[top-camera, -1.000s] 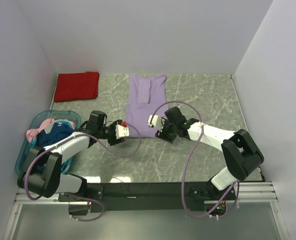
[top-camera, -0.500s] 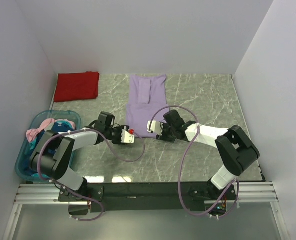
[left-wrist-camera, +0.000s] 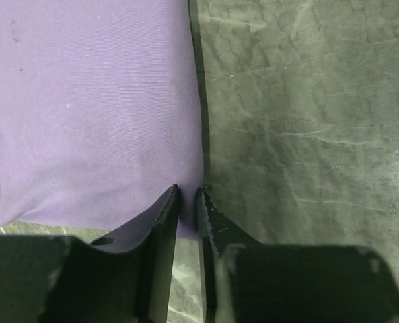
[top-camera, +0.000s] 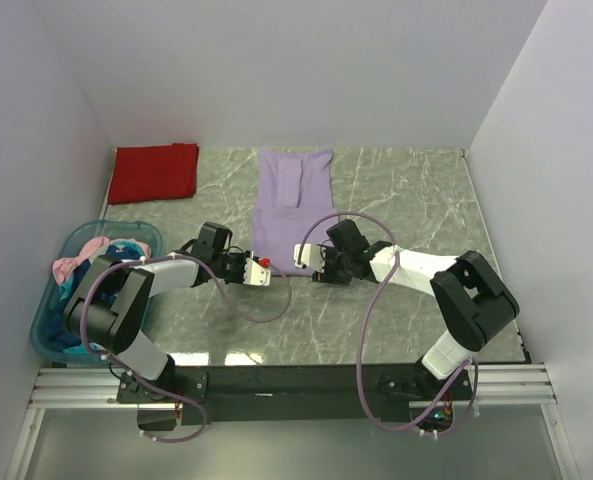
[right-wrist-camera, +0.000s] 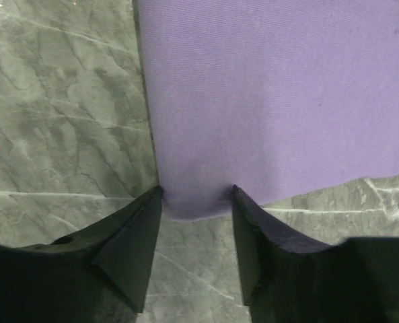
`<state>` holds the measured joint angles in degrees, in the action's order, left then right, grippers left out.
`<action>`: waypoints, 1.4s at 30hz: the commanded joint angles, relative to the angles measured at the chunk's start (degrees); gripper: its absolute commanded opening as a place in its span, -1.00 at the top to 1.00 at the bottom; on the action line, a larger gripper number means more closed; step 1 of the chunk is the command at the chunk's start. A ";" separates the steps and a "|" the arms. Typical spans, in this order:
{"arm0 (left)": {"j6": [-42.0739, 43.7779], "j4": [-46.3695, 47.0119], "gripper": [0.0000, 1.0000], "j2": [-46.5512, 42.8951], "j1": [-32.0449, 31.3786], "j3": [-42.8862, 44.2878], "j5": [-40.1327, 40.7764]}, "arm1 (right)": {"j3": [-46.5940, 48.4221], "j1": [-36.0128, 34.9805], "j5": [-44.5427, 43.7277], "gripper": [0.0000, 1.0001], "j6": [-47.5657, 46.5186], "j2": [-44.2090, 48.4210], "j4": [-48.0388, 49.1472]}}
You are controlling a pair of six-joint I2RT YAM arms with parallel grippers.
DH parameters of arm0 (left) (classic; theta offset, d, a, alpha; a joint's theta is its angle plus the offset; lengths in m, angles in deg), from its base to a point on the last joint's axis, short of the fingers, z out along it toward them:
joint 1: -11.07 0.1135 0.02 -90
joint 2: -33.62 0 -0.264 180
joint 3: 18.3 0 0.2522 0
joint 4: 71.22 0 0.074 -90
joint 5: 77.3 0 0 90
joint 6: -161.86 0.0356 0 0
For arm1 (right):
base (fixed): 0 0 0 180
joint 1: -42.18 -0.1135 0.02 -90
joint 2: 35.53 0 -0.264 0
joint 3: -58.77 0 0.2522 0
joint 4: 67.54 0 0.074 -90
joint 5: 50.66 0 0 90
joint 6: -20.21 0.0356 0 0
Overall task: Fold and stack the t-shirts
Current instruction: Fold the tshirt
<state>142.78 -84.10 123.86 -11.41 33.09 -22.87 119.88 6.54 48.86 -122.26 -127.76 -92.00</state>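
Observation:
A light purple t-shirt [top-camera: 291, 205], folded into a long strip, lies flat in the middle of the table. My left gripper [top-camera: 262, 270] is at its near left corner; in the left wrist view the gripper [left-wrist-camera: 188, 192] is shut on that corner of the purple cloth [left-wrist-camera: 85, 101]. My right gripper [top-camera: 313, 268] is at the near right corner. In the right wrist view it [right-wrist-camera: 196, 192] stands open, with the corner of the cloth [right-wrist-camera: 273, 87] lying between its fingertips. A folded red t-shirt [top-camera: 155, 172] lies at the far left.
A translucent teal tub [top-camera: 48, 315] stands at the left edge with pink and dark blue shirts [top-camera: 101, 258] heaped in it. White walls close in the table on three sides. Purple cables loop from both arms over the near table.
Both grippers came in low to the near corners of the purple shirt. The left jaws then closed on their corner. The right jaws narrowed a little but stay open.

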 commanded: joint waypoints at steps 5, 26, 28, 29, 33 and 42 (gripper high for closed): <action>1.86 -3.35 0.59 0.64 -0.11 1.22 0.24 | 0.46 -0.13 4.54 -0.19 -0.35 1.17 -7.40; -6.65 -15.90 0.99 -6.38 3.14 7.98 -4.68 | 13.02 4.87 4.01 1.00 5.61 1.34 -16.71; -8.24 -17.31 0.99 -7.62 3.93 10.26 -5.38 | 15.31 5.40 4.46 1.00 6.23 3.18 -18.21; -9.38 -18.36 0.99 -8.05 4.37 11.75 -5.38 | 16.01 5.40 4.37 1.00 6.15 3.80 -18.39; -10.01 -20.48 0.99 -10.77 4.64 13.61 -4.68 | 17.33 5.32 4.54 1.00 6.94 5.82 -21.02; -3.68 -45.66 0.99 -24.46 -0.36 11.07 -6.17 | 9.96 1.54 7.88 1.00 9.58 22.40 -33.04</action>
<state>136.09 -114.81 106.00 -9.88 45.64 -27.18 132.74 9.86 55.79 -113.93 -113.94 -115.47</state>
